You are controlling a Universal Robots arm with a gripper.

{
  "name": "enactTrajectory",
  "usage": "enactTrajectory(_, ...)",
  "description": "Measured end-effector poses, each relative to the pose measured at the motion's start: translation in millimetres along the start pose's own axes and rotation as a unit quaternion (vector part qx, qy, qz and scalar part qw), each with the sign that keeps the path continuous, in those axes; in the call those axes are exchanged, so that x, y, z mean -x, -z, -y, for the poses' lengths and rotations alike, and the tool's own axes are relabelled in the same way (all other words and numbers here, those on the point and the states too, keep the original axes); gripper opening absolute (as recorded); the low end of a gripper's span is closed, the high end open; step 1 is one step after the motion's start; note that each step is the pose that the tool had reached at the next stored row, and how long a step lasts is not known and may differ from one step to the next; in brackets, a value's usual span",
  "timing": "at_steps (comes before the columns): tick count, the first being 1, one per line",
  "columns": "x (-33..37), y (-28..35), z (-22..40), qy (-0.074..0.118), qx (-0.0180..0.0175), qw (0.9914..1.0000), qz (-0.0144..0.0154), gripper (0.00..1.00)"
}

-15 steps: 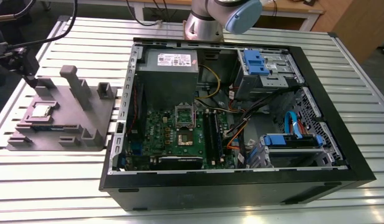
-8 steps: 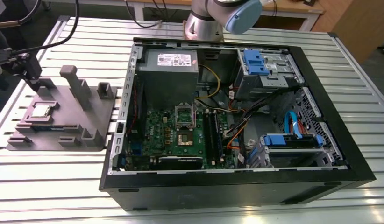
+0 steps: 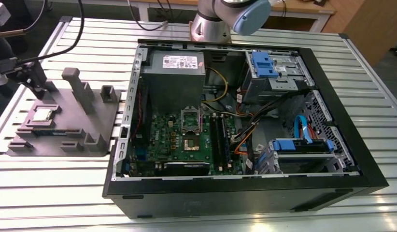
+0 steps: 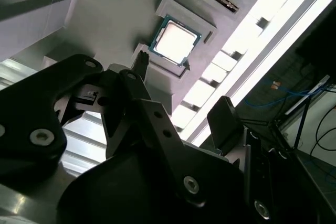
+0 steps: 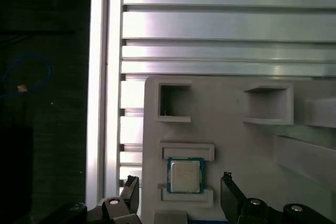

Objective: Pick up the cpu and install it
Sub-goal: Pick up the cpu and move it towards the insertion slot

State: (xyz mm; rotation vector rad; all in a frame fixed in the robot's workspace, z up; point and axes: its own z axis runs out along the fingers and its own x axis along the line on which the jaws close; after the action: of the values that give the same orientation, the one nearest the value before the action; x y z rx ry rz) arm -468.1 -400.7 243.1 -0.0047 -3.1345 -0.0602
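The cpu (image 3: 44,114) is a small square chip with a shiny silver top. It lies flat in a recess of the grey fixture block (image 3: 95,121) at the exterior view's left. My gripper (image 3: 36,87) hangs just above it, open and holding nothing. In the first wrist view the cpu (image 5: 185,176) sits between the two black fingertips (image 5: 228,182), which stand apart from it on either side. The second wrist view also has the cpu (image 4: 175,41) beyond the open gripper (image 4: 181,95). On the green motherboard, the socket (image 3: 191,143) lies open with its metal frame (image 3: 191,118) raised.
The open black computer case (image 3: 353,145) holds a grey power supply (image 3: 176,65), blue drive brackets (image 3: 266,65) and loose cables (image 3: 250,130). Tall posts (image 3: 73,84) rise from the fixture block close to the gripper. The slatted aluminium table (image 3: 57,193) ends at an edge (image 5: 97,103) beside the fixture.
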Motion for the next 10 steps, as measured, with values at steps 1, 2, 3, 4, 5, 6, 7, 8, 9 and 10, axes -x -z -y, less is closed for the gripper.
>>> enactTrajectory(1, 0.0, -1.8, 0.4, 0.0, 0.0, 1.0, 0.0, 0.72)
enactTrajectory(2, 0.1, -3.5, 1.0, 0.0, 0.0, 1.0, -0.0001, 0.72)
enactTrajectory(3, 0.1, -5.2, 1.5, 0.0, 0.0, 1.0, -0.0001, 0.72)
enactTrajectory(4, 0.1, -7.2, 2.0, 0.0, 0.0001, 1.0, 0.0, 0.72)
enactTrajectory(5, 0.1, -8.9, 2.3, 0.0, 0.0001, 1.0, 0.0, 0.72)
enactTrajectory(6, 0.1, -10.8, 2.4, 0.0, 0.0001, 1.0, 0.0, 0.72)
enactTrajectory(7, 0.4, -12.6, 2.6, 0.0, 0.0001, 1.0, 0.0, 0.72)
enactTrajectory(8, 0.8, -14.4, 2.7, 0.0, 0.0001, 1.0, 0.0, 0.72)
enactTrajectory(9, 1.4, -15.9, 2.8, 0.0, 0.0001, 1.0, 0.0, 0.72)
enactTrajectory(10, 2.1, -17.2, 2.8, 0.0, 0.0001, 1.0, 0.0, 0.72)
